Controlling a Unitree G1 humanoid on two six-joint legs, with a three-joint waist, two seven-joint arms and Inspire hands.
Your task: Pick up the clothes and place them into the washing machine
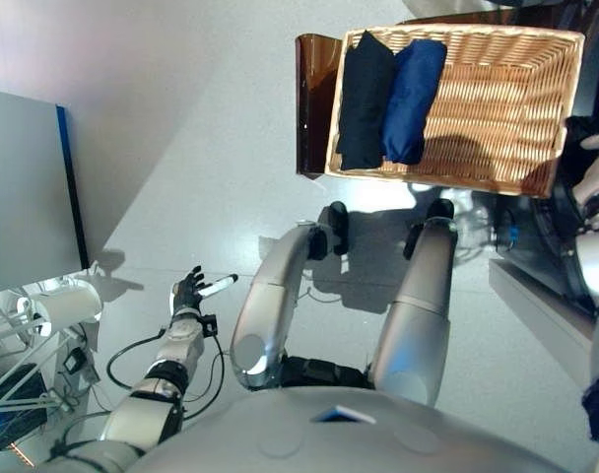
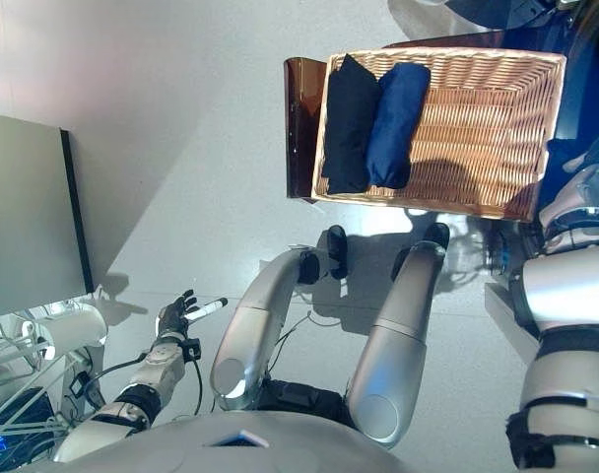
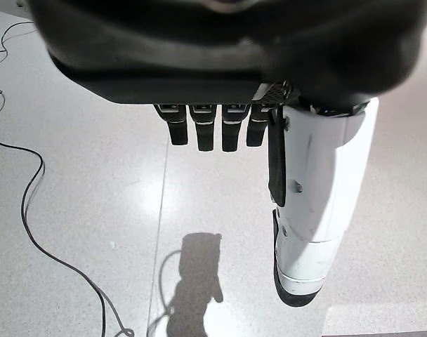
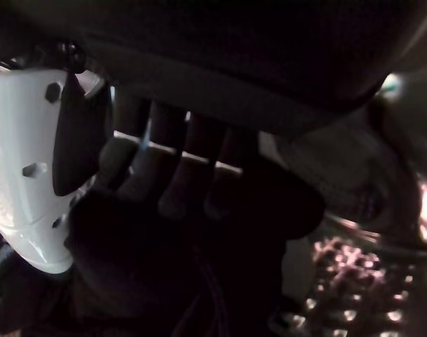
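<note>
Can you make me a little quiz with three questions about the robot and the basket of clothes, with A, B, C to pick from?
1. Where do the folded clothes lie in the wicker basket?
A. At its left end
B. At its right end
C. Spread over the whole bottom

2. How many folded pieces are in the basket?
A. One
B. Two
C. Four

3. What is the left hand doing?
A. Squeezing a sock
B. Holding the basket's rim
C. Open, holding nothing

Answers:
1. A: the black piece and the dark blue piece lie side by side at the basket's left end, and the rest of the bottom is bare.
2. B: only those two show.
3. C: in the left wrist view its fingers hang over bare floor with nothing between them.
</note>
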